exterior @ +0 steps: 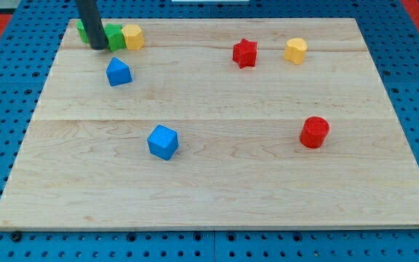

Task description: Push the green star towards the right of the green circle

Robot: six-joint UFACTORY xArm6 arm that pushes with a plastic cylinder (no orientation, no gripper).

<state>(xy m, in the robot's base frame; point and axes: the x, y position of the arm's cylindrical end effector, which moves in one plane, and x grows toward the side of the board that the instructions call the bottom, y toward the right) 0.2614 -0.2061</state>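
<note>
My tip [98, 47] stands at the view's top left, in front of two green blocks. One green block [114, 36] shows just right of the rod, touching a yellow block [132, 36]. Another green block [82, 30] peeks out left of the rod. The rod hides part of both, so I cannot tell which is the star and which the circle.
A blue block [118, 72] lies just below and right of the tip. A blue cube [163, 142] sits lower, centre-left. A red star [244, 52] and a yellow block [295, 50] are at the top right. A red cylinder [314, 132] is at the right.
</note>
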